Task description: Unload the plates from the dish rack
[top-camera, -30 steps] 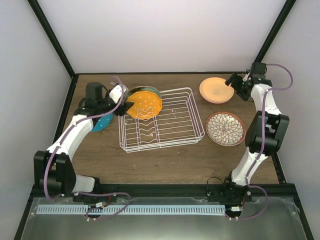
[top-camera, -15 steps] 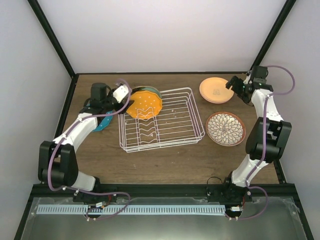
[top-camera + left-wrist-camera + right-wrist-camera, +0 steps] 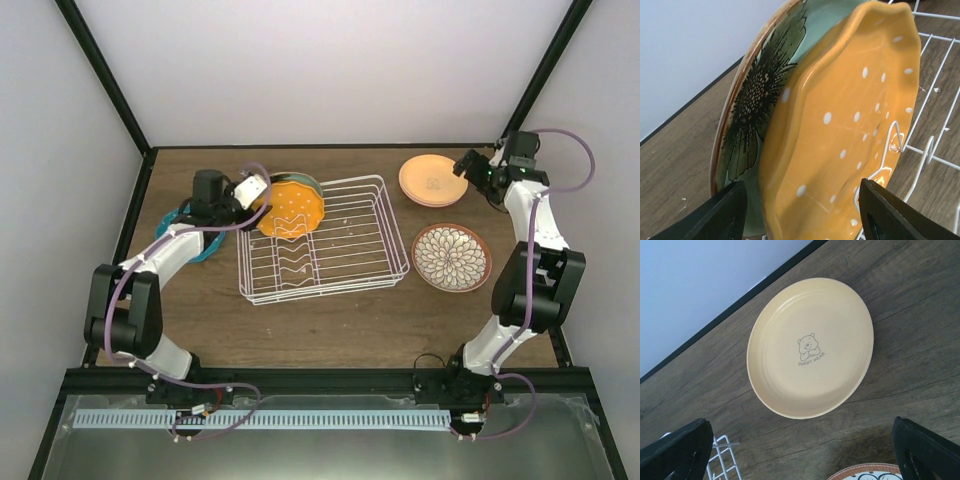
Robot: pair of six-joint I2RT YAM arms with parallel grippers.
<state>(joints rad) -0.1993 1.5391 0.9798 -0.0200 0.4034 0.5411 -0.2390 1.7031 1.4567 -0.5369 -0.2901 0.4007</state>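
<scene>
The orange plate [image 3: 840,130] stands in the rack [image 3: 320,288], now between the left gripper's [image 3: 802,185] fingers, which have moved in and narrowed but are not yet clamped; lifting looks next. The right gripper [image 3: 801,422] gapes above the yellow plate [image 3: 810,347].

Five plates: orange dotted [image 3: 290,210], green [image 3: 755,100], teal [image 3: 208,247], yellow [image 3: 432,180], floral [image 3: 451,257]. One dish rack [image 3: 326,287]. Two arms: left [image 3: 165,255], right [image 3: 535,215].

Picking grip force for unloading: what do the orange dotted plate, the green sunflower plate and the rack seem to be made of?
Orange dotted plate: probably glazed ceramic, given the soft sheen on its scalloped rim; melamine is possible.
Green sunflower plate: looks like glazed stoneware, with a brown rim edge and a dark inked flower under a smooth surface.
Dish rack: thin wire with an even white coating, likely coated metal.
</scene>
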